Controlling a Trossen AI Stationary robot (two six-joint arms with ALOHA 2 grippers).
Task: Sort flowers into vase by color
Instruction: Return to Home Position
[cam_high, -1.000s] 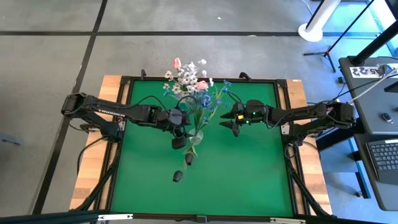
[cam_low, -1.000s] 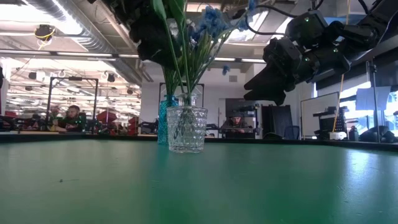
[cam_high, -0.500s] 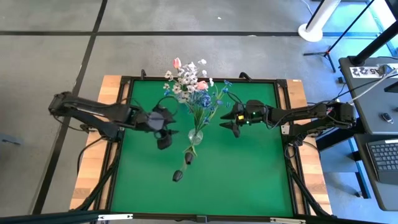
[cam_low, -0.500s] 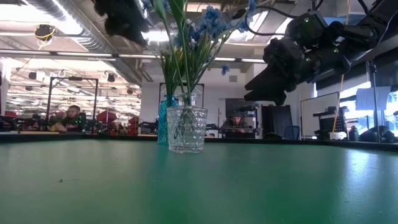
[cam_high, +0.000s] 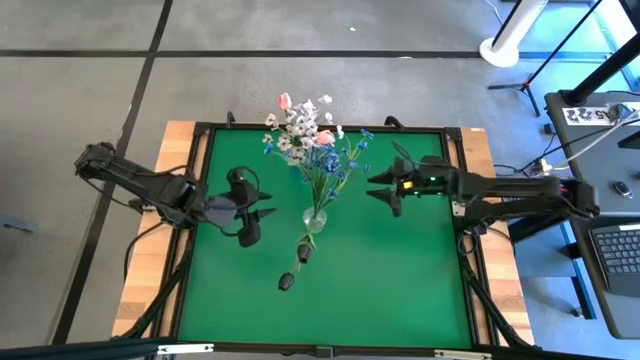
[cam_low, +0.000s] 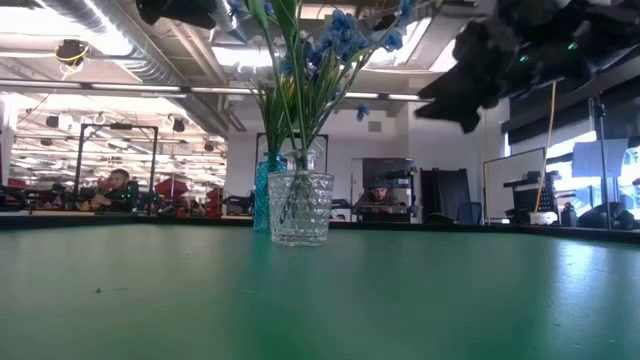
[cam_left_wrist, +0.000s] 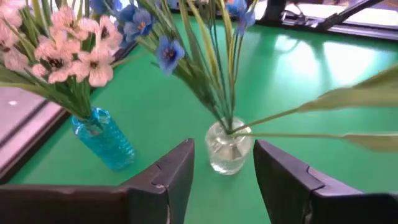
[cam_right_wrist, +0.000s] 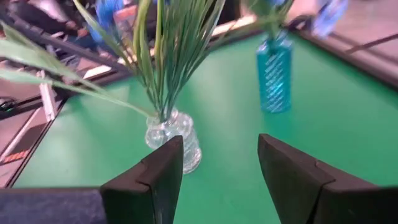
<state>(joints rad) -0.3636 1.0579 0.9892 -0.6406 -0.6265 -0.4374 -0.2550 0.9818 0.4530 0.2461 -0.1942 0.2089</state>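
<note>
Where clear vase (cam_low: 299, 208) stands, blue vase (cam_low: 262, 195) half hides.

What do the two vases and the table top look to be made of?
The clear vase looks like pressed glass, possibly clear plastic: see-through, with a faceted diamond pattern catching light. The blue vase looks like tinted glass or plastic: translucent, glossy, ribbed sides. The table top looks like a matte green mat, perhaps felt: even colour, only soft reflections.
</note>
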